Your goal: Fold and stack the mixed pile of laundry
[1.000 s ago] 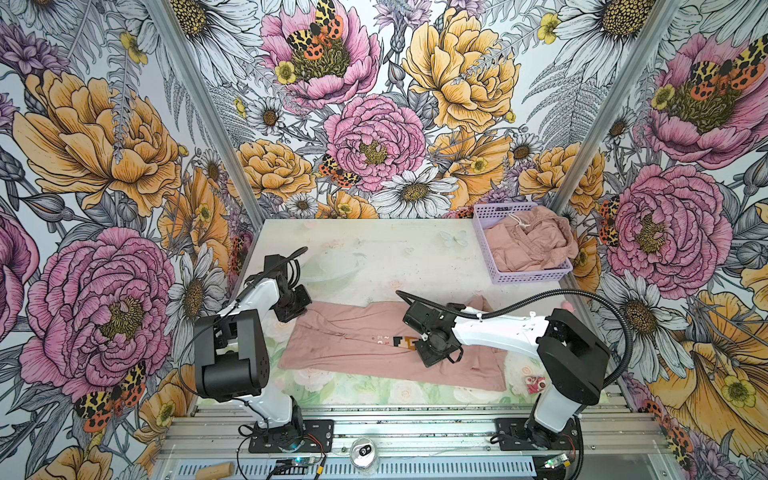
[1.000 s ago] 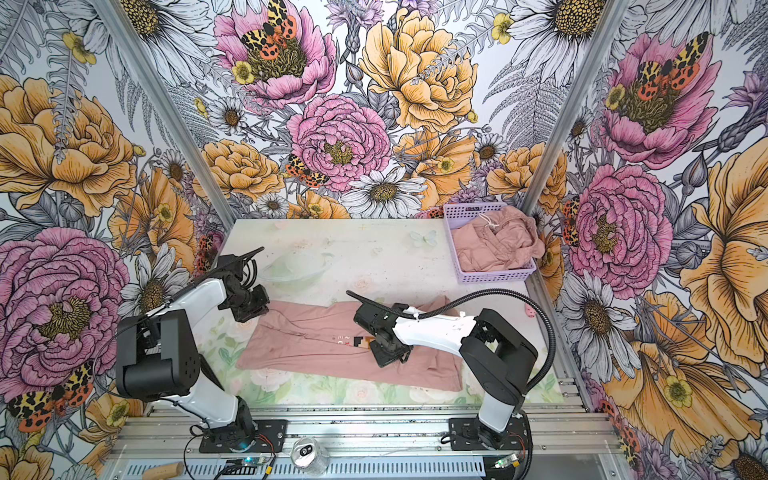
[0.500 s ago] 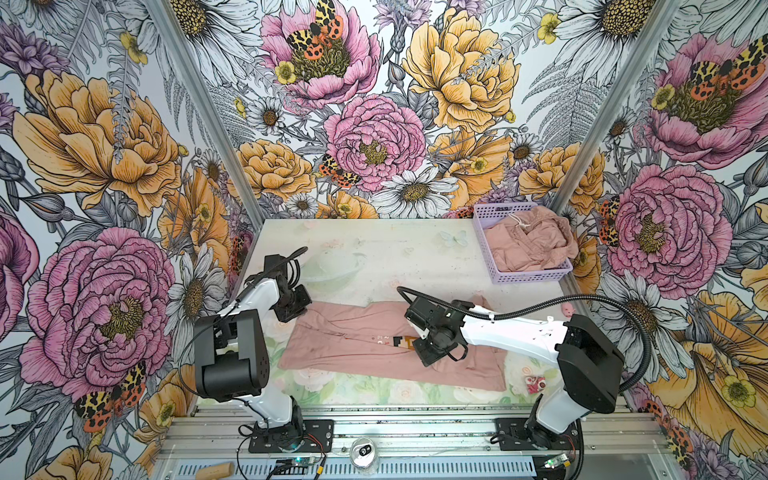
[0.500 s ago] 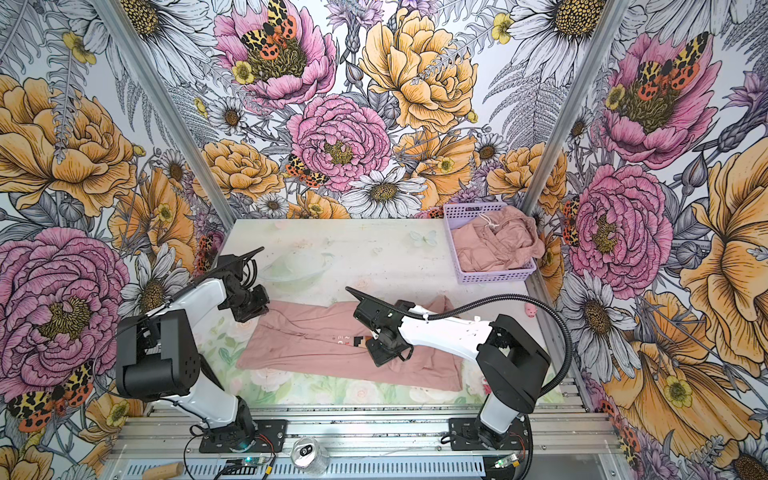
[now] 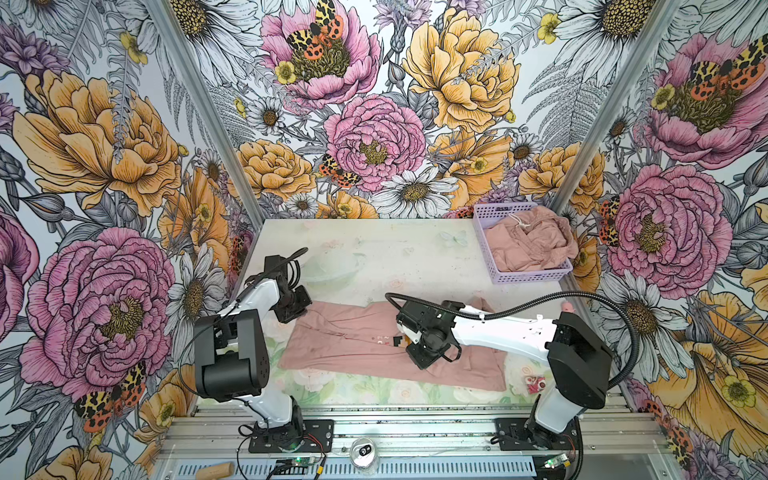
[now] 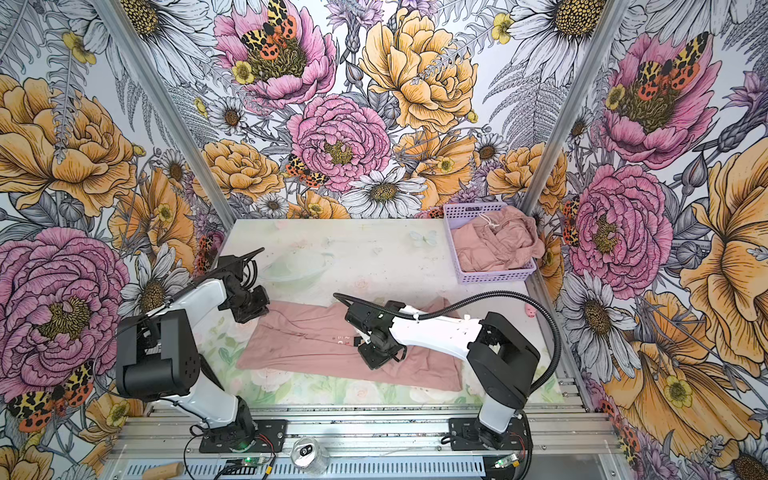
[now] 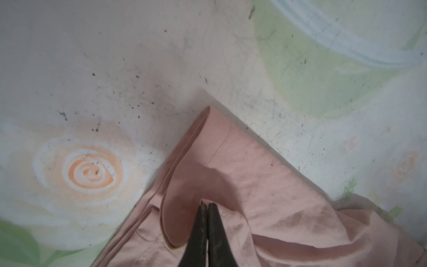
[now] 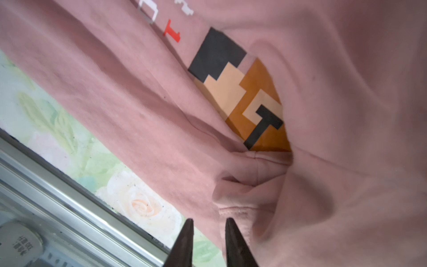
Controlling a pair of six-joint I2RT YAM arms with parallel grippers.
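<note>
The left fingers are pressed together, tips on a sleeve fold of the dusty-pink T-shirt; whether cloth is pinched between them cannot be told. The right fingers stand a narrow gap apart, holding nothing, over a stitched edge of the T-shirt near its pixel print. The T-shirt lies spread on the table. Well apart from the T-shirt, the drawstring piece fills the lilac basket.
</note>
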